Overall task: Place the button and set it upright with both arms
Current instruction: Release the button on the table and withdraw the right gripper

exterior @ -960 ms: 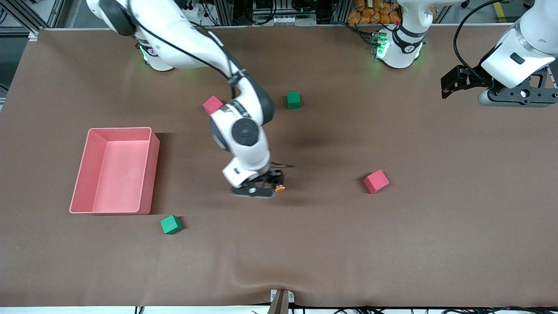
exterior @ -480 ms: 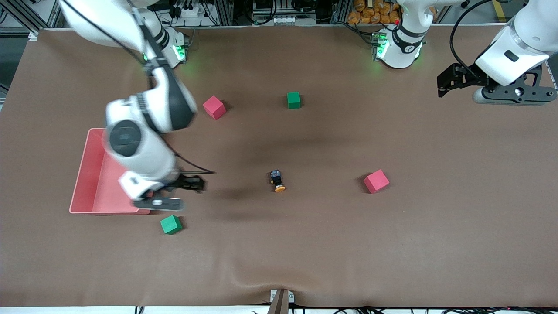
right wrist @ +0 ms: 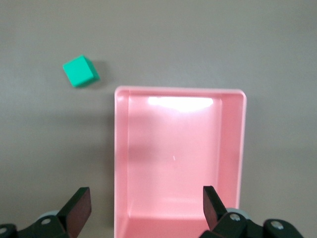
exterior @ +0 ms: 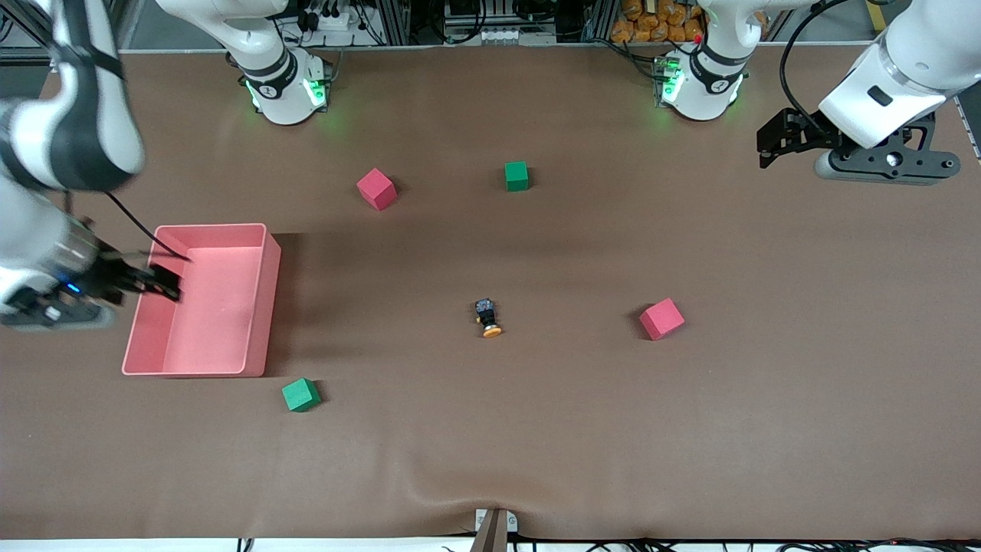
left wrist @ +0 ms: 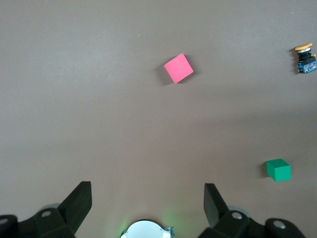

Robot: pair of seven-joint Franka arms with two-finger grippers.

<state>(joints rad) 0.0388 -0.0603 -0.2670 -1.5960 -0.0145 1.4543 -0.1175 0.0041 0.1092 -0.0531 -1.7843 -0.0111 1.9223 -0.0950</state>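
Note:
The button [exterior: 488, 318] lies on its side on the brown table near the middle, orange cap toward the front camera, with nothing touching it. It also shows in the left wrist view [left wrist: 304, 58]. My right gripper [exterior: 165, 282] is open and empty over the pink bin [exterior: 264, 307], at the bin's end toward the right arm's end of the table. In the right wrist view my right gripper [right wrist: 146, 203] has its jaws spread over the bin [right wrist: 120, 148]. My left gripper [exterior: 770, 142] is open and empty, high over the left arm's end of the table; in the left wrist view my left gripper [left wrist: 148, 198] shows bare table between its jaws.
A red cube [exterior: 376, 188] and a green cube [exterior: 516, 175] sit nearer the bases. Another red cube [exterior: 661, 318] lies beside the button toward the left arm's end. A green cube [exterior: 300, 395] lies near the bin's front corner.
My right arm has swung away from the button to over the pink bin, leaving the button lying on the table. My left gripper has drifted slightly.

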